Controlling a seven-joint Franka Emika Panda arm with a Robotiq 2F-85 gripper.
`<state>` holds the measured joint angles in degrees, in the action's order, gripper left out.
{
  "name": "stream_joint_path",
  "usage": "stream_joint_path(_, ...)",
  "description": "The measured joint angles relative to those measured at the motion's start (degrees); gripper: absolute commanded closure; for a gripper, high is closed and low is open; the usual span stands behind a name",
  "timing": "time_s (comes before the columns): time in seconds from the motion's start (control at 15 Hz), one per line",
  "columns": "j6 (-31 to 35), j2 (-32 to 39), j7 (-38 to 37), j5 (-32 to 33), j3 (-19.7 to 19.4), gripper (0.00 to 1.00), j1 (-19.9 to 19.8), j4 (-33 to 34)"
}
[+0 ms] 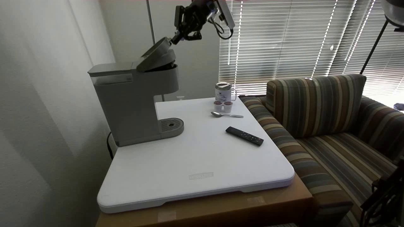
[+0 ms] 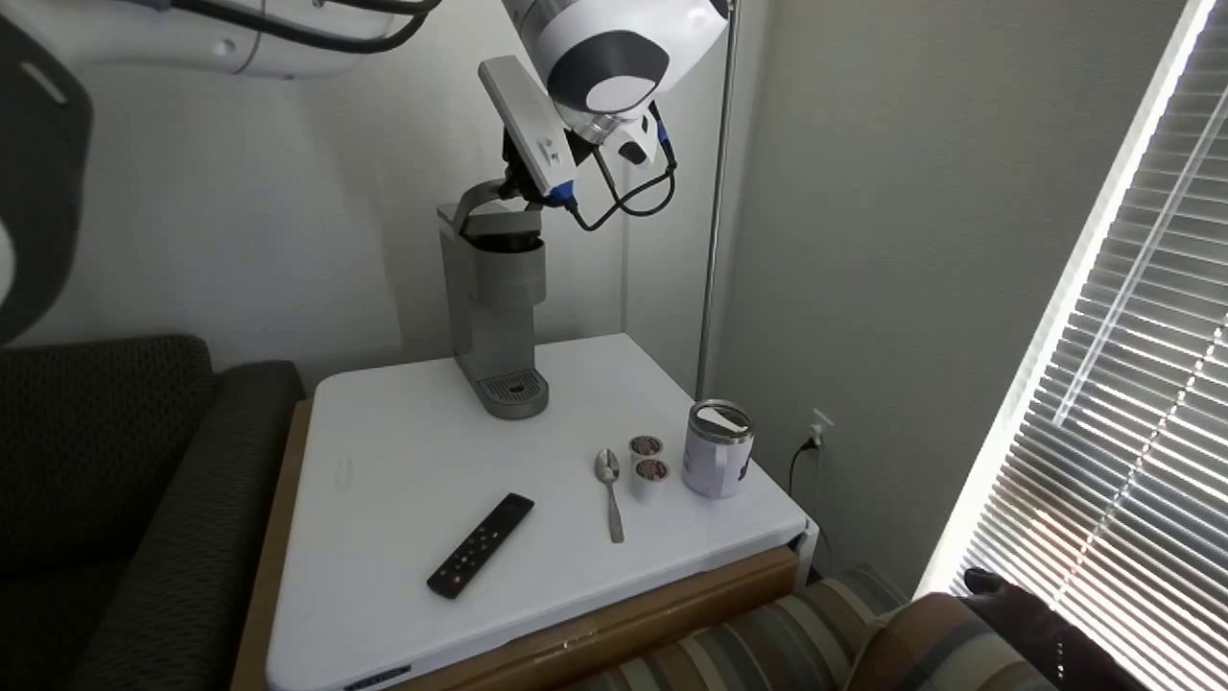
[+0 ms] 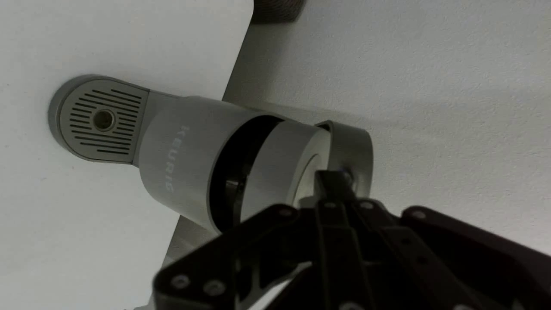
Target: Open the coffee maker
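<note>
Since the lid [image 3: 282,159] is tipped up, with a dark gap under its front, I think the coffee maker [image 1: 126,107] is part way open. It stands in the left half of the frame in an exterior view, on the white bench [image 1: 176,157], with its round foot [image 1: 177,130] facing right. The jaws look clenched together in the wrist view; I can't tell if a bit of the handle [image 3: 355,150] is caught between them. They seem to touch the handle, likely because it is far from the back, where the lid seems to turn, so a push there works well. They could slip off, so the next push should go up and back in a curve. The mug [image 1: 222,94], two little cups [image 2: 650,475] and spoon [image 1: 228,115] sit near each other, right of the middle of the frame in both exterior views, maybe ready for making a drink. The remote [image 1: 244,136] lies flat, well apart from the machine.
</note>
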<state>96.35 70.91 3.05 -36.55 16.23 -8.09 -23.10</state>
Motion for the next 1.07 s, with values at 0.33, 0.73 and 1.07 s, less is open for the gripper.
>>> stream_joint_path(0.33, 0.0, -0.1, 0.2, 0.0, 0.0, 1.0, 0.3, 0.5)
stream_joint_path(0.73, 0.0, -0.4, 0.3, 0.1, 0.0, 1.0, 1.3, 1.6)
stream_joint_path(1.07, -0.1, -1.7, 0.3, 0.3, 0.0, 1.0, 2.0, 1.6)
